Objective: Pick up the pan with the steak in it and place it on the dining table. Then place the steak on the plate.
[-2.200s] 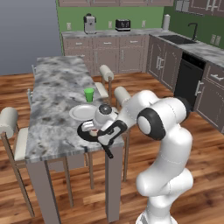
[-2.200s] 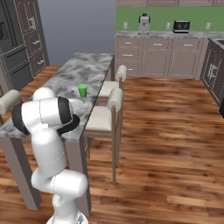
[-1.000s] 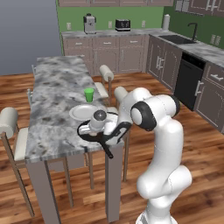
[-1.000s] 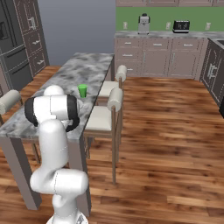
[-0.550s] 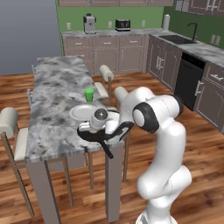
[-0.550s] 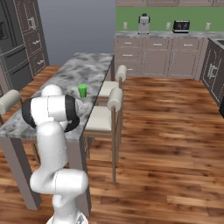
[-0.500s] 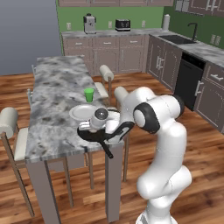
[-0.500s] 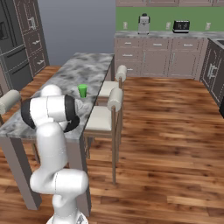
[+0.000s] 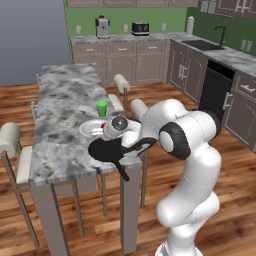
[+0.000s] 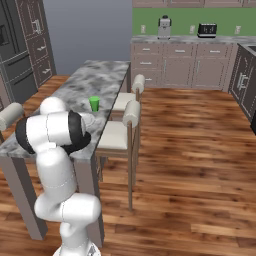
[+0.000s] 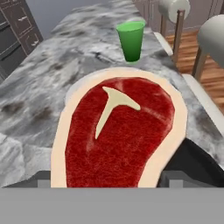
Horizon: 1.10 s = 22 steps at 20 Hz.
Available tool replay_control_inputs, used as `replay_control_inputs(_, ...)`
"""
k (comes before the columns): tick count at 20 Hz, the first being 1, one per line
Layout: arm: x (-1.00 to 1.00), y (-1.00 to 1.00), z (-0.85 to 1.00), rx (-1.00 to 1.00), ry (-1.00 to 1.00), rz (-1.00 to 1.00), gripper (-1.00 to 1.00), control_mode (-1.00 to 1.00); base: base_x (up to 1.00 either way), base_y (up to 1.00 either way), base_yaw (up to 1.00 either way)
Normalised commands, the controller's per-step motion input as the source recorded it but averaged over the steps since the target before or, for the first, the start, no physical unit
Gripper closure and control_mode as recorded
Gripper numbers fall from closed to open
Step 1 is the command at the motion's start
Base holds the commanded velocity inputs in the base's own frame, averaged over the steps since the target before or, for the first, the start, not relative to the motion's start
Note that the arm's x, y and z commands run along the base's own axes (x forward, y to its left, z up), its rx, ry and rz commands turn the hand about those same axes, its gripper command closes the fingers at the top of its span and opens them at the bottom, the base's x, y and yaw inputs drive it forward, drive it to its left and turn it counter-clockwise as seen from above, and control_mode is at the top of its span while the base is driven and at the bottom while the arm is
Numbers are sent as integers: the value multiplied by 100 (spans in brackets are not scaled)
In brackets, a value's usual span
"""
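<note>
Steak [image 11: 118,135] is sitting right in front of the hand [image 11: 108,177], between the two tips and reaching across the gap from one to the other. The jaws are standing wide, and by the look of it they are clamping the steak by its pale edges and holding it off the surface. The hand view cuts the contact line off, so the grip is a judgement.

Change: about two seconds back the hand [image 9: 116,126] was hanging over the pan [image 9: 106,150]. Since then it has been shifting away from the pan and toward the plate [image 9: 90,129]. The pan is resting flat on the bench [image 9: 60,115], handle poking off the near edge, so the first half looks done and the steak transfer is underway.

Relative to the hand: the plate [image 11: 76,87] is lying under and just beyond the steak, its rim peeking out on the hand's left. The dark pan edge is showing at the hand's lower right, just behind. A green cup [image 11: 131,40] is standing further ahead, past the plate and apart from it.

Next is probably lowering and letting go. The steak is looking roughly centred over the plate.
</note>
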Motion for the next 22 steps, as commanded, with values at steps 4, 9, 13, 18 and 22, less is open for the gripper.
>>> replay_control_inputs(4, 67, 2, 28, 1, -1, 0, 100, -100, 0, 0, 0)
replay_control_inputs(9, 80, 3, 16, 0, 0, 0, 100, -100, 0, 0, 0)
replay_control_inputs(13, 63, 4, 4, -1, 0, -2, 100, -100, 0, 0, 0)
replay_control_inputs(18, 47, 10, 0, -2, 1, -1, 100, -100, 0, 0, 0)
replay_control_inputs(22, 2, 0, 0, 0, 0, 0, 100, -100, 0, 0, 0)
